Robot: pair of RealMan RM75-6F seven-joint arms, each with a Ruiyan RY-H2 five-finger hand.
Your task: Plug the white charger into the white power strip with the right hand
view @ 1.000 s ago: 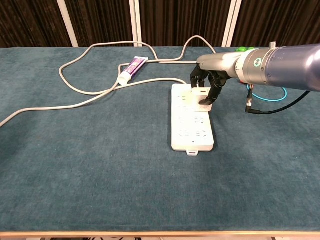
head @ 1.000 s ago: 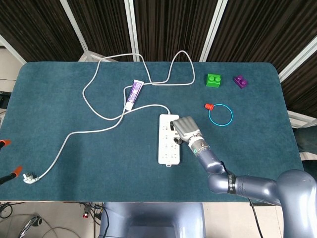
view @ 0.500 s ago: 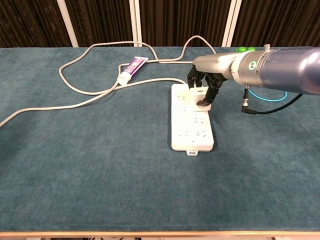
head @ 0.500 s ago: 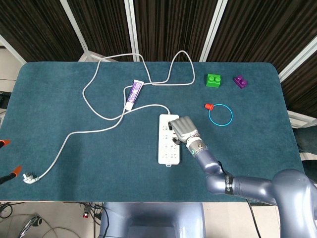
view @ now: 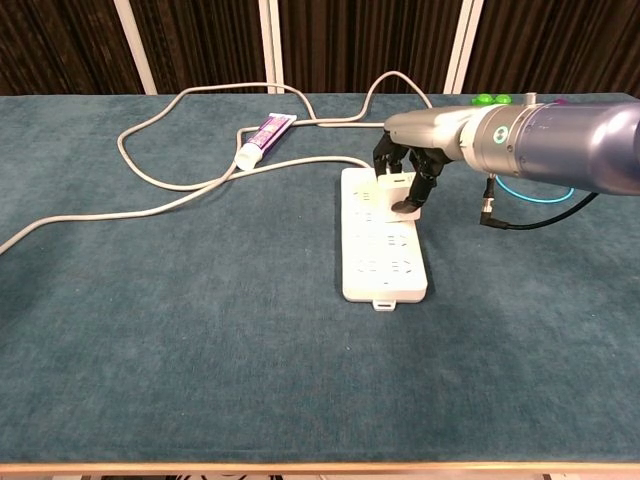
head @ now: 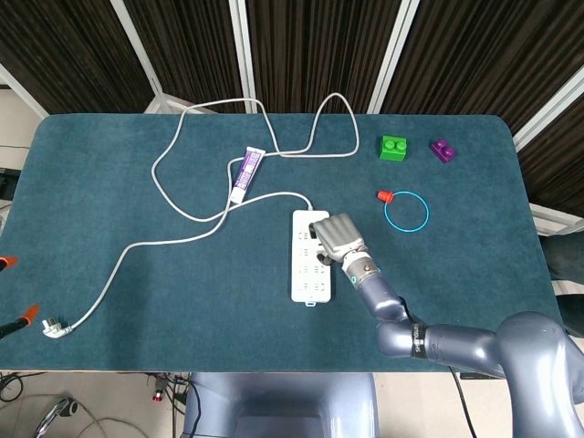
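The white power strip [head: 307, 270] [view: 384, 262] lies mid-table, its long side running toward me. My right hand [head: 336, 235] [view: 412, 166] hovers over the strip's far end, fingers curled down. It pinches the white charger [view: 392, 191], a small white block that stands on or just above the strip's far sockets; contact is unclear. In the head view the hand covers the charger. My left hand's orange fingertips show at the head view's left edge.
The strip's grey cable [head: 173, 203] loops over the left and far table to a plug [head: 55, 327] near the front left edge. A purple toothpaste tube [head: 246, 173], a green brick [head: 394, 147], a purple brick [head: 443, 150] and a blue ring [head: 406, 213] lie around.
My right hand has shifted a little left over the strip's far end, carrying the charger with it. The strip and cable have stayed put.
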